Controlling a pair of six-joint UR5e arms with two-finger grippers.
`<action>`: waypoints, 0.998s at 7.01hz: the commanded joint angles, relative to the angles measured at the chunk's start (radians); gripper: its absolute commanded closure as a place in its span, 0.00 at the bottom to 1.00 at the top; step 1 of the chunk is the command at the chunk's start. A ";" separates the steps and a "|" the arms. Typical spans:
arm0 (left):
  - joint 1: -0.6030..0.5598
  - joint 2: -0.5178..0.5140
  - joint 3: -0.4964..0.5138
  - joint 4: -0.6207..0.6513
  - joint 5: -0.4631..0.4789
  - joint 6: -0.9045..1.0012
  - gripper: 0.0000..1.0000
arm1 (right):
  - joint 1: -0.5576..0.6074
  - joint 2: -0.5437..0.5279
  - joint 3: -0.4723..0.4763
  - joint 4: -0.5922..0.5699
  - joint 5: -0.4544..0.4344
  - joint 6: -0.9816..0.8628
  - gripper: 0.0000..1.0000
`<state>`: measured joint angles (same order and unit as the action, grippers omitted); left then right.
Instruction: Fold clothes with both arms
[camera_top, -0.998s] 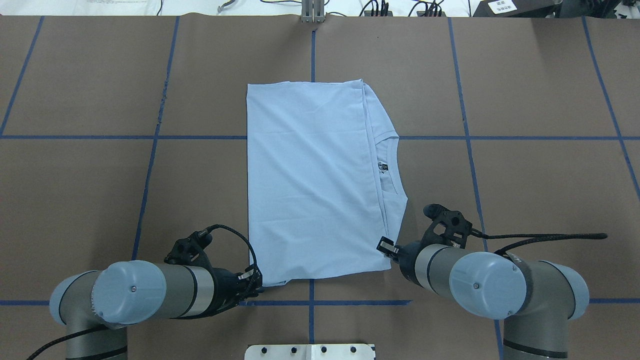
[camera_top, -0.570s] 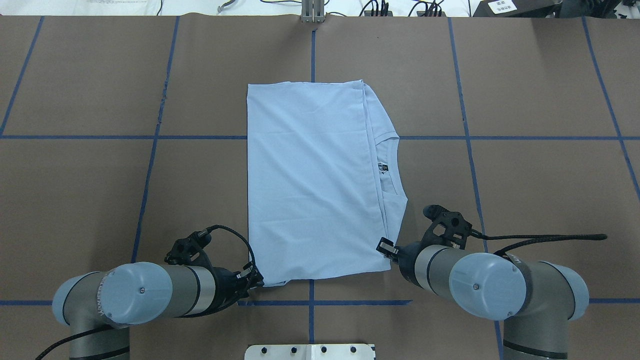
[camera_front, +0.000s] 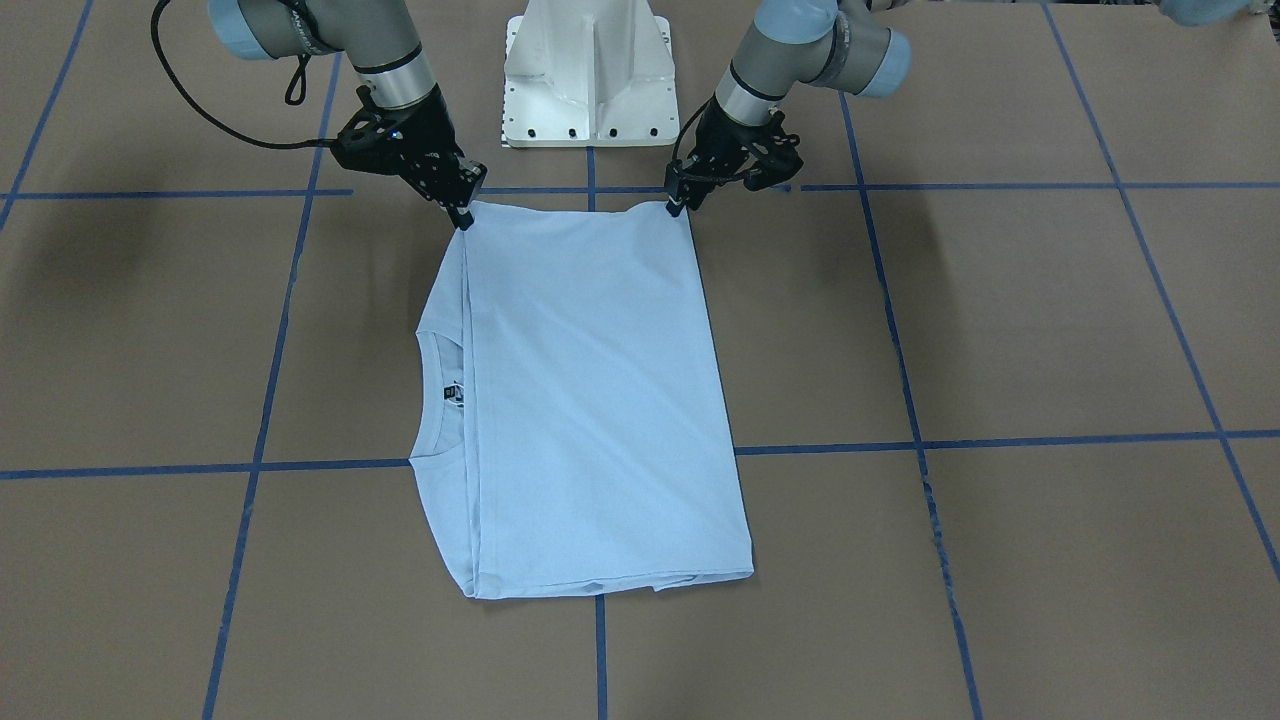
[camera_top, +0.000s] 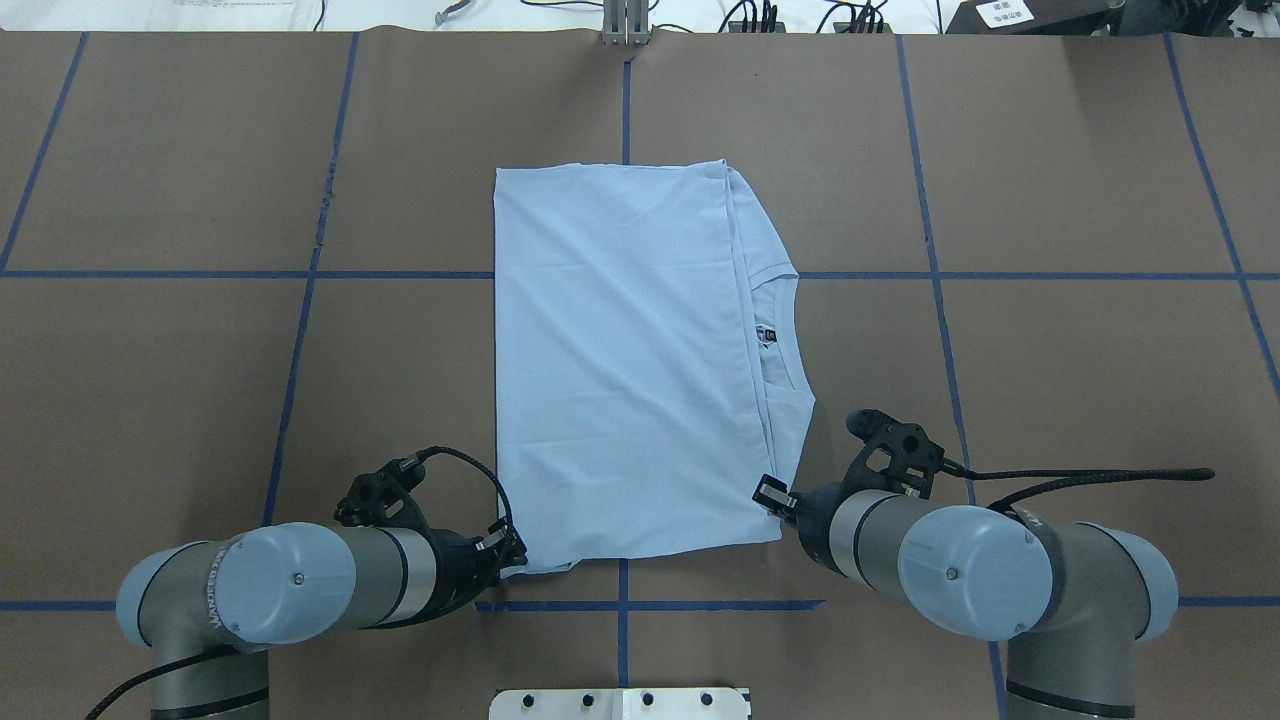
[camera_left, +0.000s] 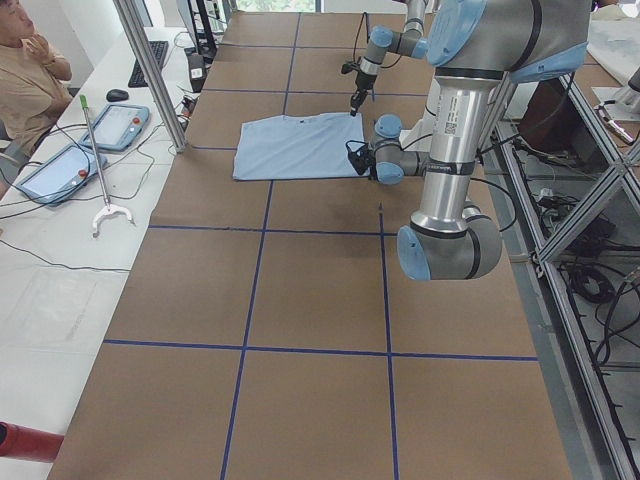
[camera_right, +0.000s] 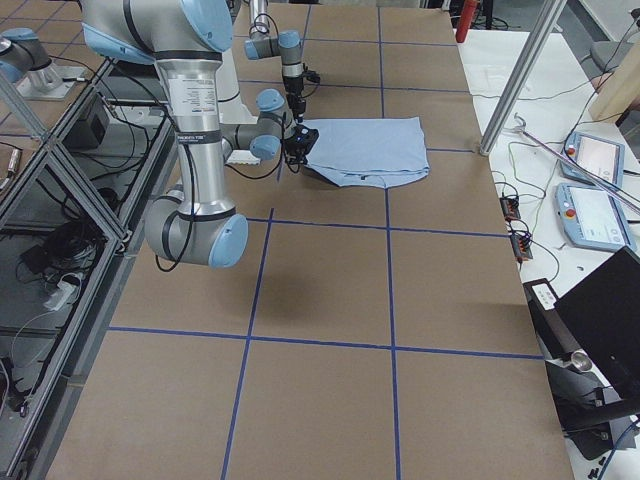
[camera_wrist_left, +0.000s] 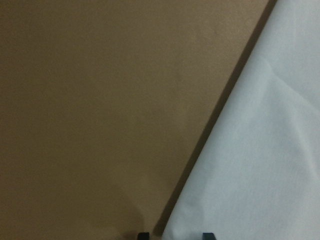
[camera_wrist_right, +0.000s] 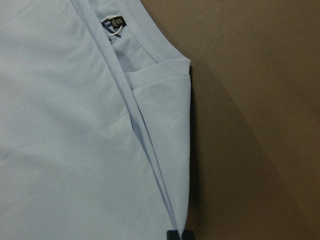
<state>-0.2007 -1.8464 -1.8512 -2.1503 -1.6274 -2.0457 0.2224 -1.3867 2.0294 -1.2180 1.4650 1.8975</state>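
Overhead exterior view: the light blue T-shirt (camera_top: 620, 360) lies flat on the brown table (camera_top: 1050, 150), straight out from the white pedestal base (camera_top: 620, 703). It is centred on the blue tape line (camera_top: 626, 100) that runs away from the base. The shirt is folded into a tall rectangle, with one layer laid over the body. The ribbed collar (camera_top: 788, 345) and the small dark neck label (camera_top: 767, 333) peek out along the edge on the right-arm side of the base.

The left arm (camera_top: 300, 585) reaches in low from the base's left. The left gripper (camera_top: 510, 560) is at the shirt corner nearest the base on that side. The left wrist camera is very close to the table and rather dark. In it the two fingertips (camera_wrist_left: 143, 235) stand apart at the bottom edge, and the shirt's corner edge runs down between them. The jaws are part-way open and straddle the cloth (nothing shows them pinching it).

The right arm (camera_top: 960, 570) comes in from the base's right. The right gripper (camera_top: 770, 492) is on the other near corner, on the collar side. In the right wrist camera its fingertips (camera_wrist_right: 172, 234) sit almost together, closed on the layered edge of the shirt.

From across the table, both grippers point down at the edge closest to the base, the left gripper (camera_front: 678, 205) and the right gripper (camera_front: 463, 218) one at each corner. The cloth lies flat between them.
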 joint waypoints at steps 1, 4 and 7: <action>-0.002 -0.026 0.007 0.001 0.000 -0.002 0.92 | 0.000 0.000 0.000 0.000 0.001 0.000 1.00; -0.003 -0.027 -0.003 0.001 -0.005 -0.001 1.00 | -0.003 0.000 0.002 0.000 0.000 0.000 1.00; -0.008 -0.007 -0.067 0.003 -0.009 0.002 1.00 | -0.076 -0.030 0.067 -0.002 -0.012 0.061 1.00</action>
<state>-0.2079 -1.8632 -1.8868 -2.1478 -1.6346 -2.0446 0.1783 -1.3962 2.0620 -1.2190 1.4562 1.9245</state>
